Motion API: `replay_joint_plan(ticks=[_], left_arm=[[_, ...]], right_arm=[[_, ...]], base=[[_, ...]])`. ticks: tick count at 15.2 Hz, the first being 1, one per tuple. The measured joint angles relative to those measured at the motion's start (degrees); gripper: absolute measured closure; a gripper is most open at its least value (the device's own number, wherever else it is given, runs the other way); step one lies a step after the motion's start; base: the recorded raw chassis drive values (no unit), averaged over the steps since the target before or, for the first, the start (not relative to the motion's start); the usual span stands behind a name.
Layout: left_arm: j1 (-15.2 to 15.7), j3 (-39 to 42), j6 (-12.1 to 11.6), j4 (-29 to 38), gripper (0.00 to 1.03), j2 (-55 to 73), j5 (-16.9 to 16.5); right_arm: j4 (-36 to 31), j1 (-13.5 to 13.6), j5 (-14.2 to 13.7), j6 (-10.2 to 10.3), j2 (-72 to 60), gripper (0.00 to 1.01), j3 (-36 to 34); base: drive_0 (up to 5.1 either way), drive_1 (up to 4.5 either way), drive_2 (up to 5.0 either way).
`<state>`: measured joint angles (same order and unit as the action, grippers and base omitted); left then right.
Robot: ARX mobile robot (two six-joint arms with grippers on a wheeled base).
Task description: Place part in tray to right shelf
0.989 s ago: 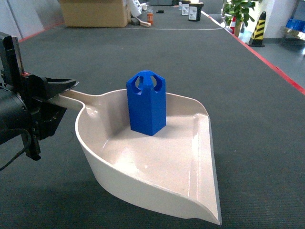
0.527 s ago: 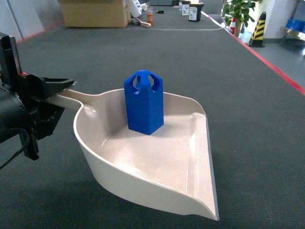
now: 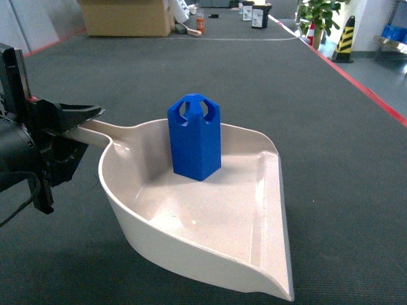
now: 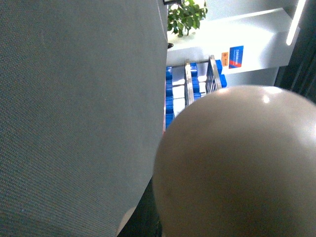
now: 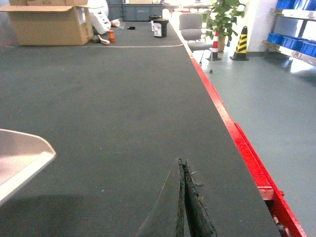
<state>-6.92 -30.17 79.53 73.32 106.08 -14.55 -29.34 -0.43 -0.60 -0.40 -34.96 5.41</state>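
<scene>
Nearest me, the tray point(image 3: 203, 222) sits on the dark table point(image 3: 331, 146), lip toward the camera. My left gripper point(image 3: 79, 124) is clamped on the tray's handle point(image 3: 105, 131) at the left. The part point(image 3: 194, 136) stands upright at the tray's back, well right of those fingers. My right gripper point(image 5: 181, 207) is pressed closed, empty, over bare table. Farthest: cardboard box point(image 3: 124, 16), plant point(image 3: 320, 16), shelf point(image 3: 394, 38).
</scene>
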Motion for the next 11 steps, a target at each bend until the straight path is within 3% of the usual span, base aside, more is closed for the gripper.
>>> replay_joint_plan(ticks=[3, 7, 8, 10, 11], left_arm=[[0.0, 0.0, 0.0, -0.02, 0.88, 0.0, 0.11], [0.0, 0.0, 0.0, -0.02, 0.88, 0.0, 0.13], [0.17, 0.0, 0.02, 0.02, 0.88, 0.0, 0.22], [0.35, 0.02, 0.0, 0.0, 0.88, 0.0, 0.46], [0.22, 0.02, 0.0, 0.0, 0.88, -0.02, 0.33]], right_arm=[[3.48, 0.15, 0.42, -0.02, 5.33, 0.98, -2.14], [3.37, 0.15, 0.42, -0.02, 5.81, 0.49, -2.32], [3.32, 0.15, 0.46, -0.02, 5.81, 0.29, -2.32], [3.41, 0.15, 0.52, -0.02, 5.81, 0.03, -2.32], [3.39, 0.15, 0.52, 0.0, 5.81, 0.02, -2.32]], base=[[0.0, 0.0, 0.0], [0.0, 0.0, 0.0], [0.0, 0.0, 0.0], [0.0, 0.0, 0.0], [0.0, 0.0, 0.0]])
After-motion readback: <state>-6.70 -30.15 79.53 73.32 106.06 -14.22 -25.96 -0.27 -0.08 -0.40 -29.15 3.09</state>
